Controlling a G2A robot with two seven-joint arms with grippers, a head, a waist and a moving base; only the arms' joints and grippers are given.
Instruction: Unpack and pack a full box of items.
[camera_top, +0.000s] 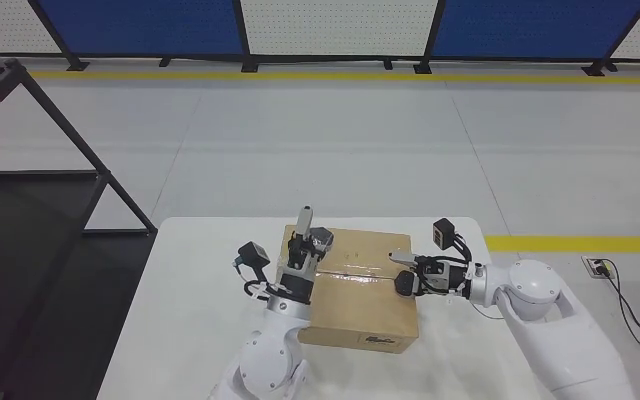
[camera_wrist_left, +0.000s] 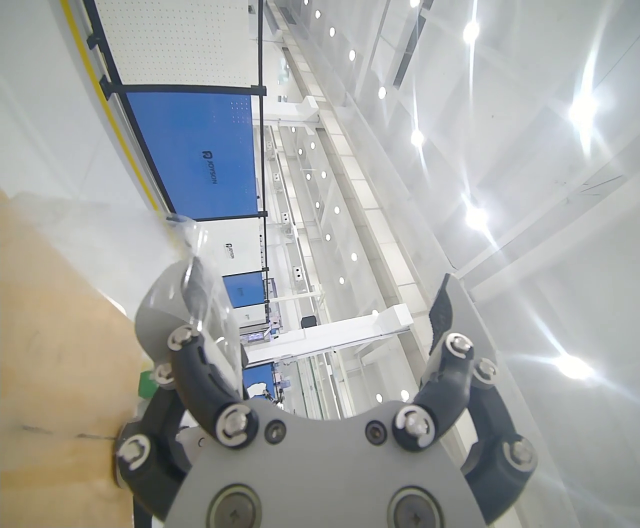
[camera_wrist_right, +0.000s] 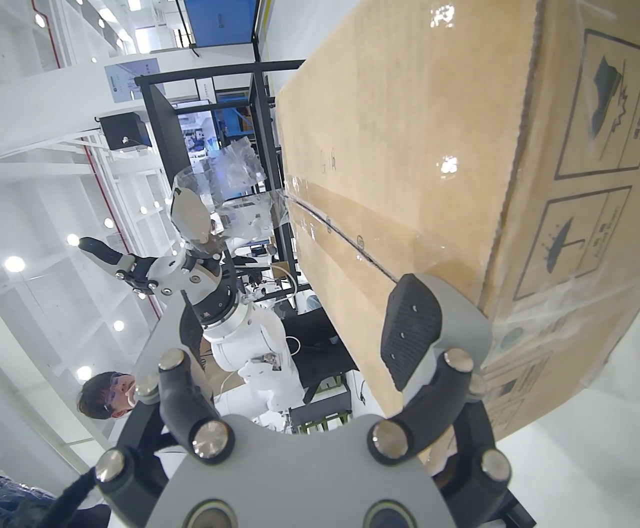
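Now shut box (camera_top: 360, 300), tape scrap (camera_wrist_left: 197, 265) on L gripper (camera_wrist_left: 305, 295), R gripper (camera_wrist_right: 295, 310) splayed.

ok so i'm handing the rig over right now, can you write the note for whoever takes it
Left hand: open, pointing up at one end of the box; a loose strip of clear tape clings to one finger and runs back to the top seam.
Right hand: open, holding nothing, at the opposite end of the seam.
Box: on the white table, flaps shut, seam mostly taped.
Done: tape lifted at one end.
Left: strip the remaining tape, open flaps, unpack, repack.
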